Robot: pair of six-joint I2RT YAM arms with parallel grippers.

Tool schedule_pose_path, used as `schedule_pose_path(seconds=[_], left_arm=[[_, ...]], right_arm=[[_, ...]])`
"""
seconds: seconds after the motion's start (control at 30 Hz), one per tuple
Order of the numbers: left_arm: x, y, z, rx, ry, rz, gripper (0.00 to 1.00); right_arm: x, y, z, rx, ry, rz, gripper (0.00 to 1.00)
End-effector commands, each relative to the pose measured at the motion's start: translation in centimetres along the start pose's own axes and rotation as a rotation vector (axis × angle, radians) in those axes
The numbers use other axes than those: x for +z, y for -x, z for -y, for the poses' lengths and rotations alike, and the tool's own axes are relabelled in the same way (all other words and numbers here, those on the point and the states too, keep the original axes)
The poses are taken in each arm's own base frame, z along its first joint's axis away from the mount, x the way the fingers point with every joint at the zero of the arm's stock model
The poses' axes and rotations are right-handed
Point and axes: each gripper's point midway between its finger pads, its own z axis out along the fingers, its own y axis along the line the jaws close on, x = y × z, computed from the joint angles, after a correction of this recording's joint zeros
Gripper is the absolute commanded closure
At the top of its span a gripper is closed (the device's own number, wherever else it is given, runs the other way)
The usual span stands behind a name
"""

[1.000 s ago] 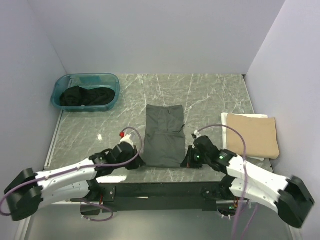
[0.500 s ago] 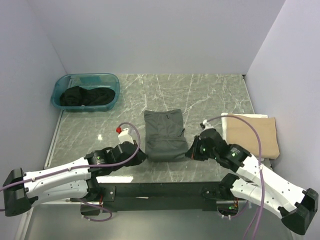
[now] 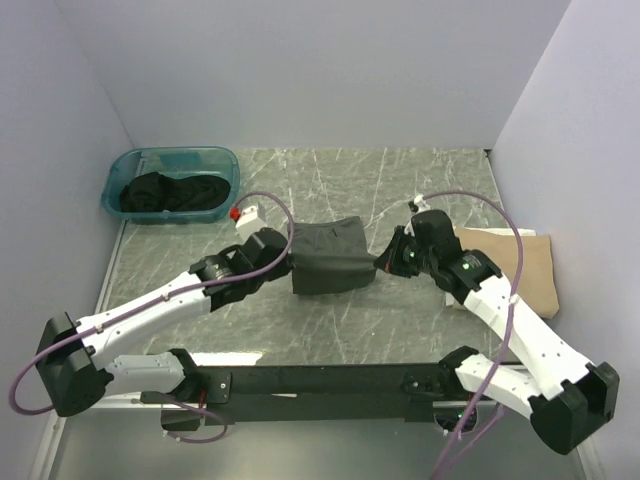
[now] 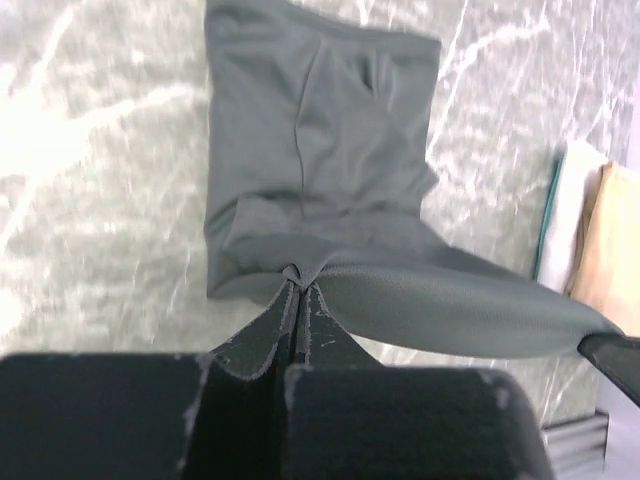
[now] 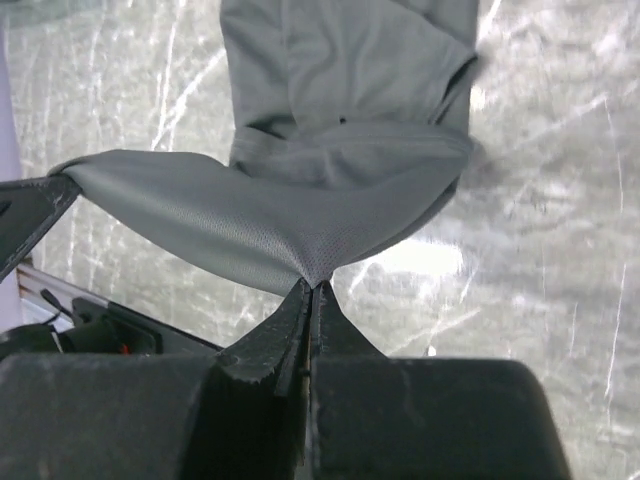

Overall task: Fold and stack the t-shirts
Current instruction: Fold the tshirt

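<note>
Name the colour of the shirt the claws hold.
The shirt is plain dark grey-olive; the left wrist view shows it best.

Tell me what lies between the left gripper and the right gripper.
The dark grey-olive cloth t-shirt: its lifted edge spans from left gripper to right gripper, clearest in the top view.

Soft, even overhead light; top view sharp. In both wrist views glare bleaches the marble counter (image 4: 60, 150), the grey t-shirt (image 5: 350, 60) casts faint shadow, and the left hand (image 4: 297, 300) and right hand (image 5: 312, 295) blur
</note>
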Motion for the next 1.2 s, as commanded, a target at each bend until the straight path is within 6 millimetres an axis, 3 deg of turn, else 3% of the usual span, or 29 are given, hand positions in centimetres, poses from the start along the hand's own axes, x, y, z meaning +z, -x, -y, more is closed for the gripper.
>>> schedule_pose_path(seconds=[0.0, 0.13, 0.37, 0.53, 0.77, 0.93, 1.17], left_arm=[[0.6, 2.8, 1.3, 0.031, -0.010, 0.043, 0.99], [1.9, 5.7, 0.9, 0.013, 0.013, 0.091, 0.99], [4.9, 8.2, 1.2, 0.026, 0.006, 0.089, 0.99], [8.1, 9.1, 0.5, 0.044, 0.046, 0.060, 0.99], [12.3, 10.2, -0.3, 0.037, 0.067, 0.025, 0.99], [14.6, 11.2, -0.8, 0.051, 0.067, 0.017, 0.99], [18.2, 11.2, -1.5, 0.046, 0.077, -0.041, 0.99]], right_arm=[[-0.1, 3.2, -1.5, -0.041, 0.064, 0.042, 1.00], [1.0, 4.6, -1.7, -0.035, 0.092, 0.019, 1.00], [3.7, 6.5, -0.6, -0.004, 0.077, -0.040, 1.00], [5.8, 7.6, -0.2, 0.016, 0.099, -0.087, 1.00], [10.5, 8.7, 1.6, 0.071, 0.091, -0.163, 1.00], [12.9, 10.5, 2.4, 0.073, 0.066, -0.168, 1.00], [16.1, 11.2, 3.8, 0.102, 0.051, -0.200, 1.00]])
